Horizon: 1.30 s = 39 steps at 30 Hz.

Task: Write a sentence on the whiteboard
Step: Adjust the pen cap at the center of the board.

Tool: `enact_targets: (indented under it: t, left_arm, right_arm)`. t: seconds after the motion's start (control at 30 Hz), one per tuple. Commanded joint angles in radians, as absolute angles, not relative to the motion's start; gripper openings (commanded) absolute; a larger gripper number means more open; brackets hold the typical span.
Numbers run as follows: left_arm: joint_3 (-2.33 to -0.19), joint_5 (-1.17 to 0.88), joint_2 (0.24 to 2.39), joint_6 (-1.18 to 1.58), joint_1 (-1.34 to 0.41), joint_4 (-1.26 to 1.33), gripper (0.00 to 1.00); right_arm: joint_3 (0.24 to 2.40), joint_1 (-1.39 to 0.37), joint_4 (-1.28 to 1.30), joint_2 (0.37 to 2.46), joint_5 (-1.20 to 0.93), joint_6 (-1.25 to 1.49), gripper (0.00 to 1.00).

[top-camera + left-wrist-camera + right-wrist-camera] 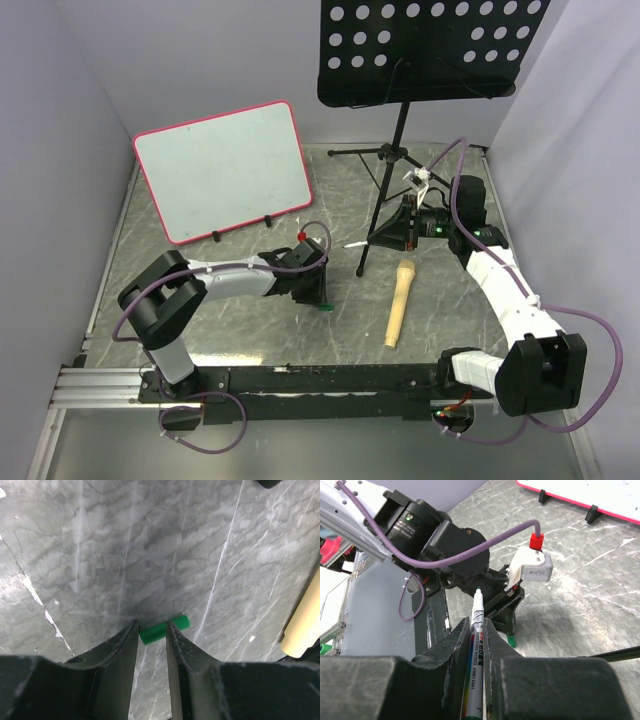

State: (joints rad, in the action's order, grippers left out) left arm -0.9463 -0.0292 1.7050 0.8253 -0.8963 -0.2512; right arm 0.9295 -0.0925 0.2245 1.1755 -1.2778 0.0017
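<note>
At the far left of the grey marbled surface [300,340], the whiteboard [220,170] stands propped on small black feet, tilted back, its pink-red frame facing the arms. Near the middle, the left pincer [152,625] points down at the surface with its 2 fingers a narrow gap apart. A green cap [156,632] lies crosswise right at the tips, its far end running under the right-hand finger; whether the fingers touch it I cannot tell. To the right, the right pincer [476,625] is closed tight on a marker [478,605], which sticks out past the fingertips with its tip aimed toward the left arm's wrist. Between the 2 arms a beige rod [398,300] lies on the surface, apart from both pincers. Behind the right arm stands a black music stand [425,50], its perforated tray above the far edge and its tripod legs on the surface.
</note>
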Motion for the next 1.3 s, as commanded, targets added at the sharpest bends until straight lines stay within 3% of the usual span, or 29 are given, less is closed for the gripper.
enact_targets:
  t: [0.0,0.4,0.63,0.93,1.27]
  left_arm:
    - [-0.937,-0.031,1.69,0.828,-0.913,-0.313,0.35]
    - [-0.971,-0.068,1.71,0.865,-0.943,-0.308,0.36]
    - [-0.893,-0.003,1.635,0.963,-0.913,-0.269,0.44]
    - [-0.831,-0.069,1.6,0.982,-0.923,-0.215,0.43]
    - [-0.931,-0.112,1.701,0.988,-0.951,-0.152,0.42]
  right_arm:
    - [0.945,-0.086,0.173,1.152,-1.313,-0.003,0.0]
    - [0.946,-0.086,0.176,1.152,-1.315,-0.005,0.0]
    - [0.945,-0.086,0.173,1.152,-1.321,-0.003,0.0]
    - [0.945,-0.086,0.17,1.147,-1.324,-0.003,0.0]
    - [0.943,-0.083,0.169,1.144,-1.324,-0.003,0.0]
